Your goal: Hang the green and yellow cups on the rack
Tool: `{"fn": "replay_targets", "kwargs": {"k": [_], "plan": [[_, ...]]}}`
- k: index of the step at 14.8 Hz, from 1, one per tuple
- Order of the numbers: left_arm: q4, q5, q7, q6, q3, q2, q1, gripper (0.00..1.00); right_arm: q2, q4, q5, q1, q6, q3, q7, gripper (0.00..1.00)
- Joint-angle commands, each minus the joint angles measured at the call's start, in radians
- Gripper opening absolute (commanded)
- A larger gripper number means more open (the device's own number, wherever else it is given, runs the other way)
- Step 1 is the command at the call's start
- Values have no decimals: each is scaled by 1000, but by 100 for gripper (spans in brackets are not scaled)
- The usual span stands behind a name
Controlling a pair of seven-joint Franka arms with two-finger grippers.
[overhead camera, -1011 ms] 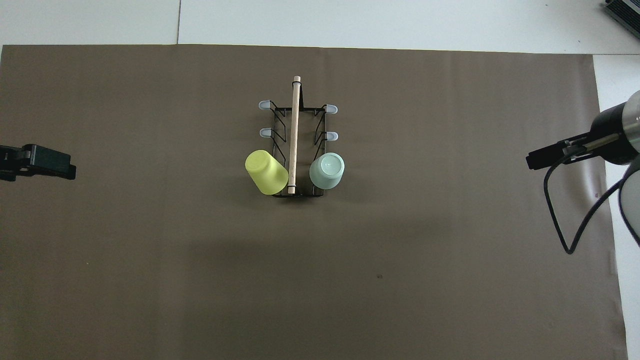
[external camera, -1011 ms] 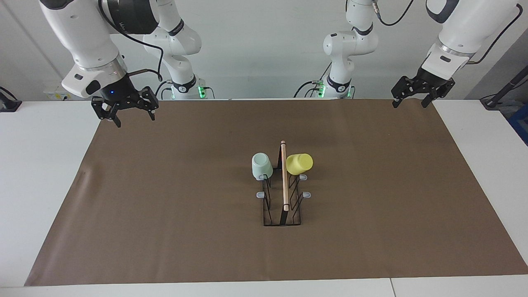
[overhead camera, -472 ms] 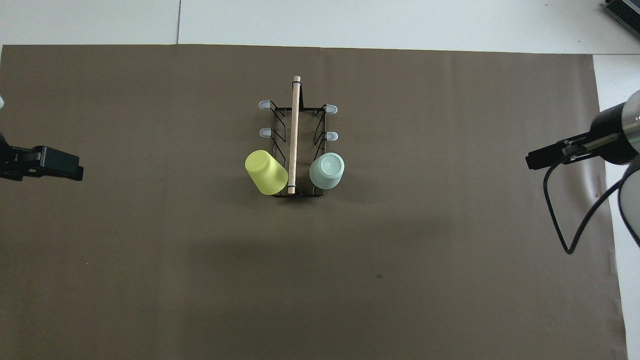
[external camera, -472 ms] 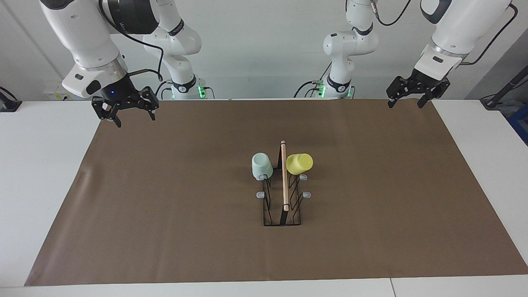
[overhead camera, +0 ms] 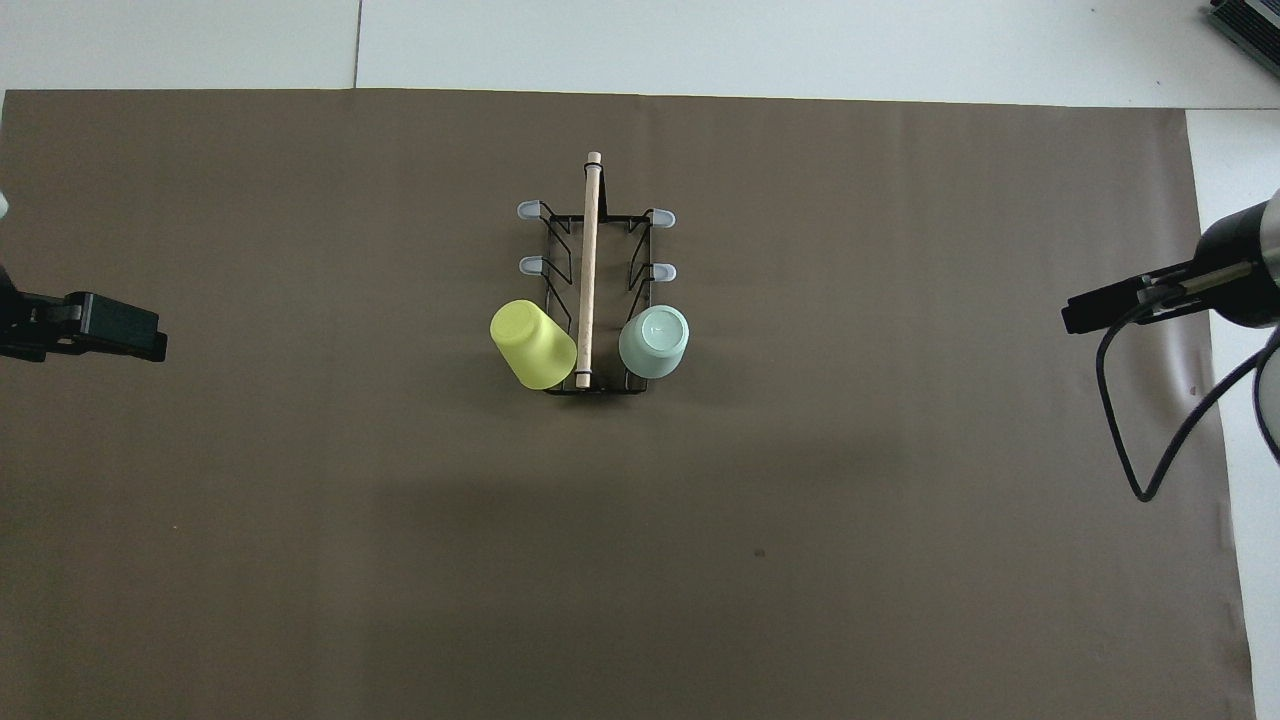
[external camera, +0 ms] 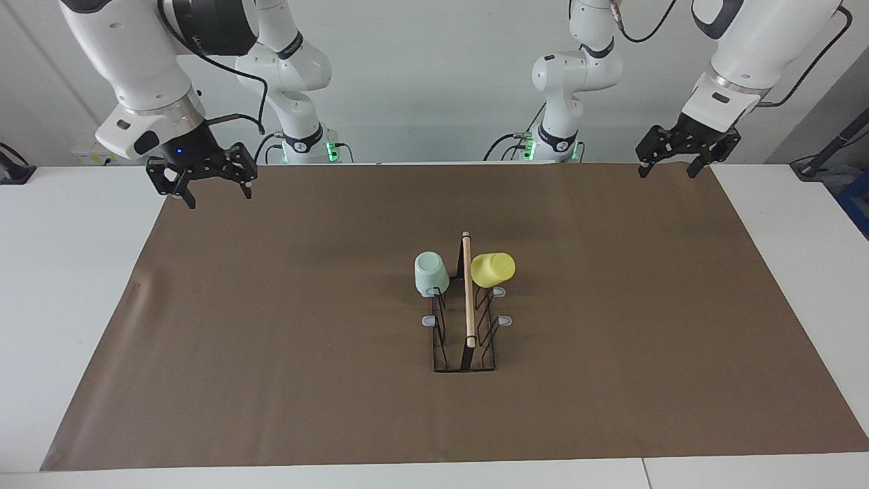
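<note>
The black wire rack (external camera: 467,339) with its wooden rod handle (overhead camera: 589,270) stands mid-table on the brown mat. The mint green cup (external camera: 430,273) hangs upside down on a prong at the rack's end nearer the robots, on the right arm's side. The yellow cup (external camera: 493,269) hangs tilted on the matching prong on the left arm's side. Both cups also show in the overhead view, green (overhead camera: 654,342) and yellow (overhead camera: 532,344). My right gripper (external camera: 218,197) is open and empty, raised over the mat's corner at its own end. My left gripper (external camera: 667,173) is open and empty, raised over the mat's other corner near the robots.
The brown mat (external camera: 271,353) covers most of the white table (external camera: 61,285). Several grey-tipped prongs (overhead camera: 530,211) on the rack stand bare. A black cable (overhead camera: 1120,440) loops down from the right arm over the mat's edge.
The left gripper has moved a little toward the middle of the table and then held still. The right gripper has moved slightly toward its own end. The cups and rack have not moved.
</note>
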Motion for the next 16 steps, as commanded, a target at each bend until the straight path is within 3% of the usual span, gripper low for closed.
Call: {"fn": "replay_targets", "kwargs": {"k": [1,5,16], "plan": [[-25,14,14,10,-1,-20,0,100,-2,12,-19,-16,-3,-4,18,100],[-25,16,14,13,-1,-20,-2,100,-5,12,-16,-13,-5,-49,10,100],[-26,16,11,16,-1,-20,-2,100,-20,12,-16,1,-15,-49,13,100]]}}
